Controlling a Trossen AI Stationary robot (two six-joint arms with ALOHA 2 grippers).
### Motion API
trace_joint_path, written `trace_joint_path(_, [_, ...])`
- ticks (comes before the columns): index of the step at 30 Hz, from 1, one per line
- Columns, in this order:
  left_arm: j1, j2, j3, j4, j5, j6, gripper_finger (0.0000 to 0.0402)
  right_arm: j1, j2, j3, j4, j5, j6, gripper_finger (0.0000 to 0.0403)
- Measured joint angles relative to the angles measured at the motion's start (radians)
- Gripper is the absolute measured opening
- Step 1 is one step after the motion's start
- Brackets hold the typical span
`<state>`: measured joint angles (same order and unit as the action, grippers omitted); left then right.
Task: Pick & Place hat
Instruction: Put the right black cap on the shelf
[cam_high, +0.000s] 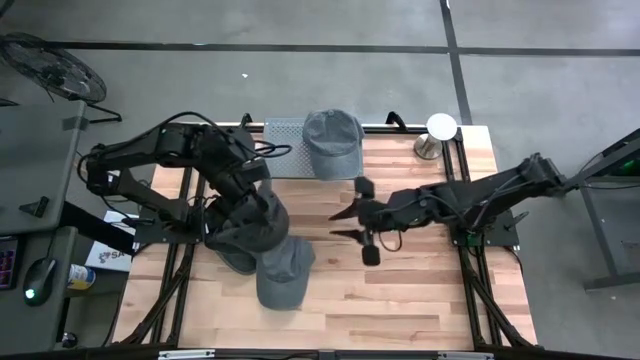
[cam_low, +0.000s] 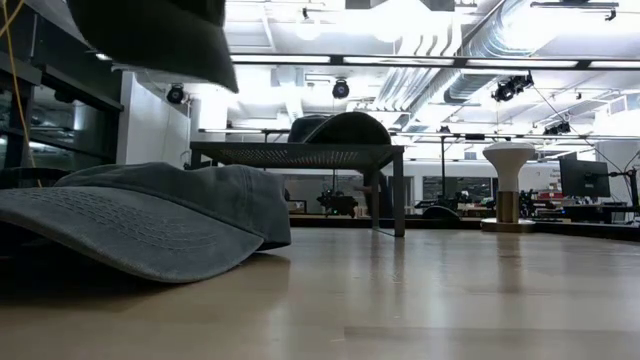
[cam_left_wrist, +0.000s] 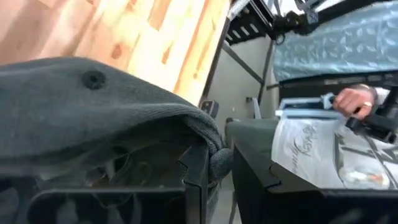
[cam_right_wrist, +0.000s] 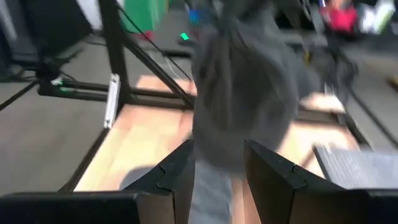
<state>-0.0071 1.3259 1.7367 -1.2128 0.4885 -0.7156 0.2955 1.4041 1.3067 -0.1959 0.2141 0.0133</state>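
Observation:
A dark grey hat (cam_high: 250, 228) hangs above the table's left half with my left gripper (cam_left_wrist: 219, 169) shut on it; it shows at the top of the low view (cam_low: 160, 35). A second grey hat (cam_high: 285, 272) lies on the wood near the front, brim on the table (cam_low: 150, 220). A third hat (cam_high: 333, 143) rests on the mesh rack (cam_high: 283, 133) at the far edge. My right gripper (cam_high: 345, 225) hovers open at mid-table, pointing toward the held hat (cam_right_wrist: 242, 93), with nothing between its fingers. My left gripper pinches the hat's lower rim (cam_left_wrist: 214, 152) between its two fingers, where the cloth bunches into a roll. The crown with a stitched eyelet (cam_left_wrist: 93, 79) spreads off to one side of the fingers. The hat is lifted clear of the table.
A white round-topped stand (cam_high: 440, 128) is at the far right corner. A person's hand (cam_left_wrist: 351, 99) shows beyond the table. Bare wood lies at the right front of the table (cam_high: 420, 300).

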Motion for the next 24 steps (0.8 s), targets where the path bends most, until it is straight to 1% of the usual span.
trace_joint_path(2, [0.0,0.003,0.0,-0.009,0.015,0.008,0.0045,-0.003,0.022,0.0,0.067,-0.014,-0.049,0.0129])
trace_joint_path(5, [0.0,0.012,0.0,-0.018,0.038,0.015,0.0045,-0.021,0.042,0.0,0.117,-0.02,-0.117,0.0129])
trace_joint_path(9, [0.0,0.02,-0.001,-0.019,0.073,0.036,0.0045,-0.05,0.058,0.0,0.152,-0.097,-0.197,0.013])
trace_joint_path(11, [0.0,0.026,0.001,-0.017,0.086,0.046,0.0045,-0.062,0.059,-0.001,0.159,-0.128,-0.213,0.0137])
trace_joint_path(13, [0.0,0.037,0.0,-0.013,0.092,0.061,0.0045,-0.076,0.063,-0.001,0.169,-0.141,-0.227,0.0155])
trace_joint_path(17, [0.0,0.06,-0.001,-0.002,0.117,0.086,0.0045,-0.101,0.065,-0.001,0.169,-0.138,-0.24,0.0207])
trace_joint_path(20, [-0.001,0.083,0.0,0.038,0.139,0.096,0.0045,-0.114,0.067,-0.001,0.177,-0.144,-0.252,0.0239])
trace_joint_path(24, [-0.008,0.118,0.0,0.106,0.15,0.115,0.0045,-0.119,0.068,-0.001,0.169,-0.175,-0.288,0.0251])
